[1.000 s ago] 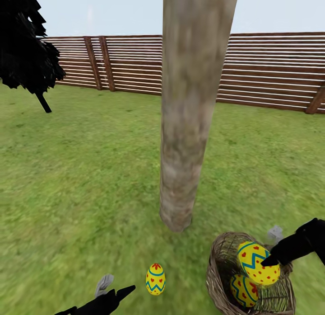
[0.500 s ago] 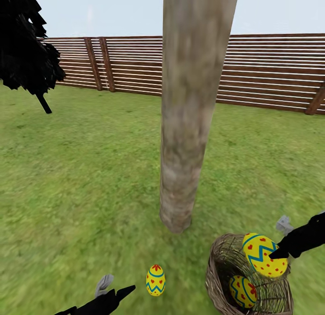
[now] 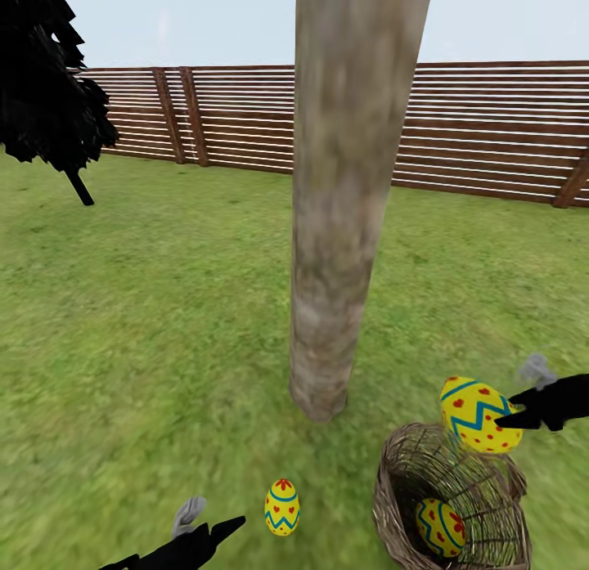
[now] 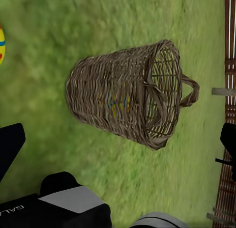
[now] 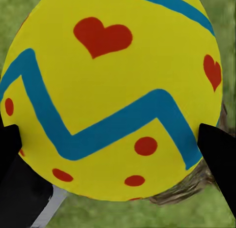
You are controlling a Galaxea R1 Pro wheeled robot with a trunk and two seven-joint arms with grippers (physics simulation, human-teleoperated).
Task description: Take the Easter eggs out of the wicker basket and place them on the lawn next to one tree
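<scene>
I see the held egg (image 3: 478,415) bright yellow, blue zigzag band, red hearts and dots; same pattern close up (image 5: 113,95) between black fingers (image 5: 219,154). Egg on the grass (image 3: 282,506): yellow, blue zigzag, red marks. Egg in the basket (image 3: 440,527): same colours. Basket (image 3: 401,480) brown open weave. Lawn (image 3: 147,308) green. Trunk (image 3: 343,202) pale grey-brown. Fence (image 3: 491,128) brown slats. Far tree (image 3: 45,79) near black.

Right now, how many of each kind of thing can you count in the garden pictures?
Easter eggs: 3 (held by the right gripper, in the basket, on the lawn)
Wicker baskets: 1
Pale tree trunks: 1
Dark trees: 1
Total: 6
</scene>
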